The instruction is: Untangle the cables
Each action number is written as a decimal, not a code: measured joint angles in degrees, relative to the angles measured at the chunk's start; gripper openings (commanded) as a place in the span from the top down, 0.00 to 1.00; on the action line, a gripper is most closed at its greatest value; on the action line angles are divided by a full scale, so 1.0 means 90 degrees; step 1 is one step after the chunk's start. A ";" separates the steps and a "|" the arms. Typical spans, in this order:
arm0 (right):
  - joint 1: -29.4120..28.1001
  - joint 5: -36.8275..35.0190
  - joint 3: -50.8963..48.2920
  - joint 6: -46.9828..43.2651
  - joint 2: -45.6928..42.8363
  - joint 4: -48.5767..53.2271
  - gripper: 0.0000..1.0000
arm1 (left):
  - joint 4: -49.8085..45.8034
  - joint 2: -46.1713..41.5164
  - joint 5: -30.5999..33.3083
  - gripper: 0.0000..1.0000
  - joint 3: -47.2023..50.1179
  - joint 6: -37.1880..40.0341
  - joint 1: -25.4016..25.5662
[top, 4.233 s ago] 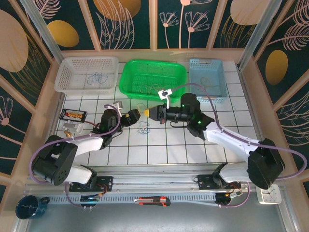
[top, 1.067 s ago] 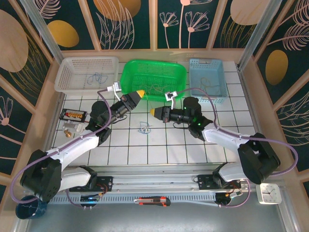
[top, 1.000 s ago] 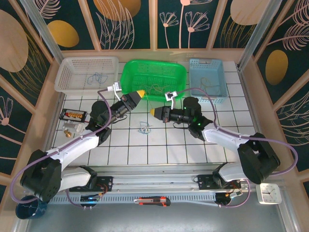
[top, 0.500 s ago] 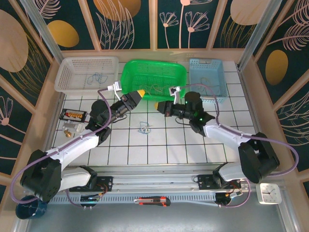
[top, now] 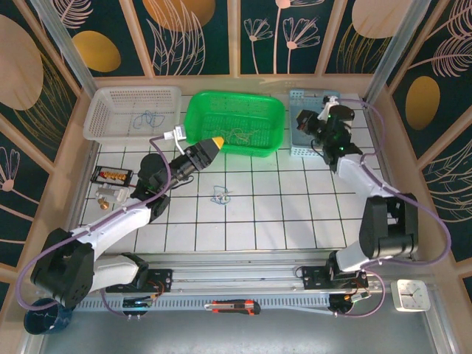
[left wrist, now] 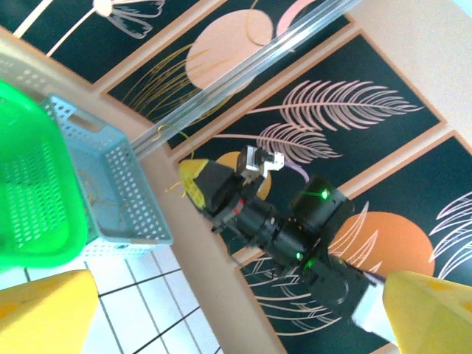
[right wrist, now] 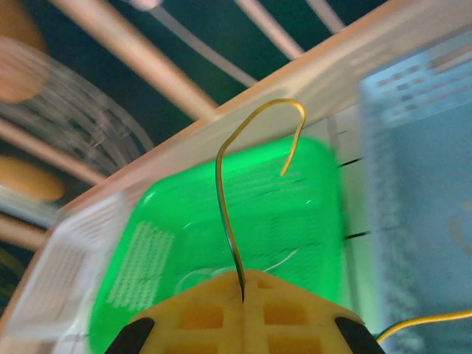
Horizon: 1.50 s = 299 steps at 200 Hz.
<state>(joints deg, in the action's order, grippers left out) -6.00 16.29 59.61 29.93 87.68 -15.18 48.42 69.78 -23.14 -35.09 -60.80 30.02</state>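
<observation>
Left gripper (top: pixel 214 141): fingers just sprung wide, empty, at near rim of green basket (top: pixel 274 110).
Right gripper (right wrist: pixel 242 284): swung far right to blue basket (top: pixel 306 152), pinched shut on tan-yellow cable (right wrist: pixel 221 173).
Remaining tangle (top: pixel 219 195): mid-table.
Judgement: one strand freed, drop pending.

The loose cables (top: pixel 219 195) are too small to tell strands apart; the yellow wire (right wrist: pixel 223 193) ends in a visible hook outside the right tool (right wrist: pixel 243 297).
</observation>
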 measured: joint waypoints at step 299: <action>-0.4308 -0.0330 -0.2023 0.0199 -0.0495 0.0357 0.51 | -0.3269 -0.0124 0.2421 0.01 0.0772 0.0993 -0.0015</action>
<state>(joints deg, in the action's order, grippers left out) -44.77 13.32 41.41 31.73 83.22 -11.97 19.00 68.66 -1.34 -28.14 -51.86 29.89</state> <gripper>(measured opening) 0.498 0.988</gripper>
